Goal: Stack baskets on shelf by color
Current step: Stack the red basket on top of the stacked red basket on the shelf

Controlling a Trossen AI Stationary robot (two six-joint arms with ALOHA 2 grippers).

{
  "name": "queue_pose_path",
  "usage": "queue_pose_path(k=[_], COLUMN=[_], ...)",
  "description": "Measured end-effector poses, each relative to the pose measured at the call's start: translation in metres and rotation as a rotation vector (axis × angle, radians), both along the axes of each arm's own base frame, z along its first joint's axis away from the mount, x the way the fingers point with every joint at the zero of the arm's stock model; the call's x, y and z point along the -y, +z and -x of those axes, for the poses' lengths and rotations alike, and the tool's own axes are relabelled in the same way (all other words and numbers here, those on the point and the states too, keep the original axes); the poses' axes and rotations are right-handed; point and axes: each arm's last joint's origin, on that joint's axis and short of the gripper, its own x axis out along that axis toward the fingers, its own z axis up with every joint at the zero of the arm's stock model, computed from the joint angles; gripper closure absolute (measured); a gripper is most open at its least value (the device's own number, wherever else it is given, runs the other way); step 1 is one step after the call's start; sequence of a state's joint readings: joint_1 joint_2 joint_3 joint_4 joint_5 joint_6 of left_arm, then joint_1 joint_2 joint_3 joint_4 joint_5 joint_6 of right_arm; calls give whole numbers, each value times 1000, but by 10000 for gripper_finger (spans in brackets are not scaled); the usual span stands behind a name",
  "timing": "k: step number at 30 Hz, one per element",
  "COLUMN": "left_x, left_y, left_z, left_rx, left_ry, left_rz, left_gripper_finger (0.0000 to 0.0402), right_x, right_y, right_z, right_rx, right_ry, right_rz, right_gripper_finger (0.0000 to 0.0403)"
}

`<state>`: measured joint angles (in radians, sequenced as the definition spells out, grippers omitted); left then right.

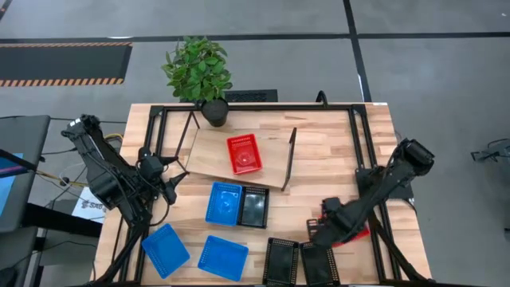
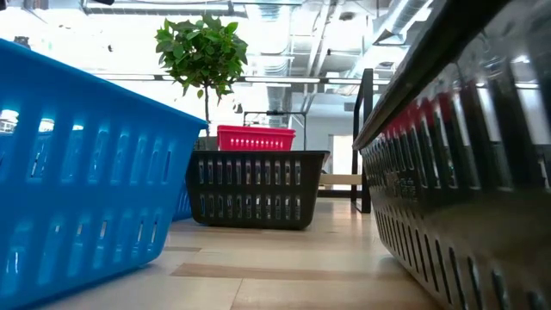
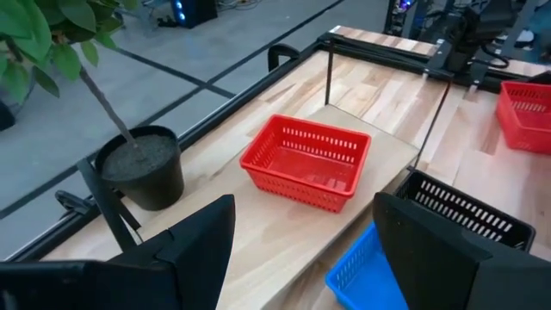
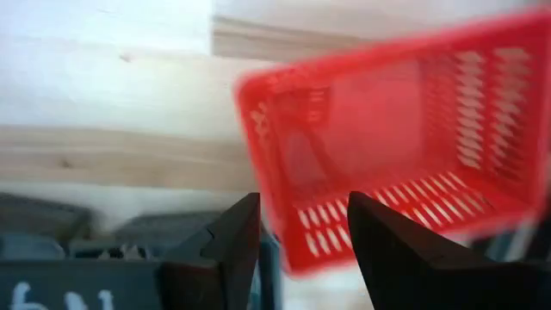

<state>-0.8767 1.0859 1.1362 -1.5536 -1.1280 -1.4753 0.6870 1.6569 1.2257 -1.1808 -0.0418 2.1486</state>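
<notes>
While one red basket (image 1: 245, 154) sits on the shelf (image 1: 209, 155), the right gripper (image 1: 331, 226), nearer the table's front, is open at another red basket's (image 4: 405, 138) wall; the left gripper (image 1: 169, 185) gapes empty beside the shelf.

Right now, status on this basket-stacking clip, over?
Left end effector open, facing shelf with one red basket. Right end effector at second red basket, grip unconfirmed. Black baskets close beside it.

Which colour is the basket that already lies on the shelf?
Red, clearest in the left wrist view.
</notes>
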Motion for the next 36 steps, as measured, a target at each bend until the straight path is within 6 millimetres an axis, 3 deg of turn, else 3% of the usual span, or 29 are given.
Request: queue_pose_path(k=[6, 18, 21, 27, 31, 36], left_x=[0, 0, 0, 0, 0, 0], left_y=[0, 0, 0, 0, 0, 0], left_z=[0, 0, 0, 0, 0, 0], left_rx=[-7, -13, -12, -7, -5, -3], left_ry=[1, 1, 2, 4, 5, 6], left_rz=[3, 11, 12, 14, 14, 17], left_gripper_finger=[136, 136, 136, 136, 136, 136], right_x=[13, 12, 15, 29, 46, 74], right_y=[-23, -46, -49, -48, -33, 23], right_z=[-6, 3, 3, -6, -18, -32], right_rx=[18, 23, 11, 7, 57, 132], right_ry=[22, 46, 27, 59, 97, 175], right_rz=[-16, -42, -32, -28, -12, 91], right_gripper_finger=[207, 229, 266, 387, 387, 394])
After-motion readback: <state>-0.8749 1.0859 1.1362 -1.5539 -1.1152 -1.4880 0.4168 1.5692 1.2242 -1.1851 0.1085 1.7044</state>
